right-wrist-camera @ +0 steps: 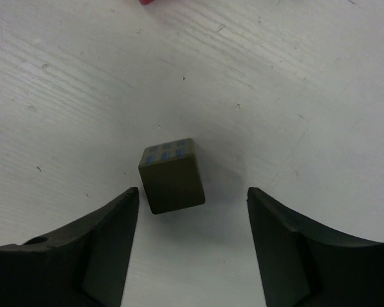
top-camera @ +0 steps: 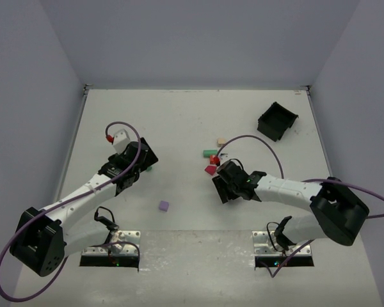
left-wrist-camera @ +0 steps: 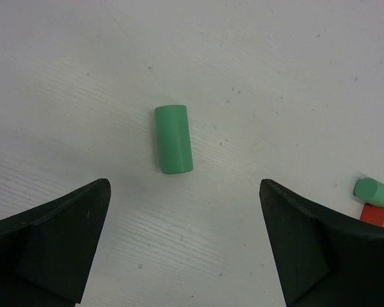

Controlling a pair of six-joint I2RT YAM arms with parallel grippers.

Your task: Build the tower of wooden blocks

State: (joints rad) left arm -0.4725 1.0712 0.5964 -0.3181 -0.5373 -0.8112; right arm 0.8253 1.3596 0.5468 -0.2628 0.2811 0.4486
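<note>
The left arm reaches from its base at the near-left corner up and to the right, elbow low, its wrist tipped down over the white surface; the left claw is spread wide and grips nothing; in its wrist view a green cylinder lies on its side just ahead of the two black fingers, centred between them and touching neither. The right arm stretches leftward from its base at the near right, forearm almost level, wrist also angled down; the right claw is likewise parted wide and empty; a tan cube with blue dots on its top face sits on the surface between the fingertips, closer to the left-hand one in that view, whether it touches I cannot tell. No stack stands: just beyond the right claw a green piece, a tan piece, a red piece and a magenta piece lie loose and close together; a purple block rests alone between the two arms, nearer the bases; a black bin sits tilted at the far right.
</note>
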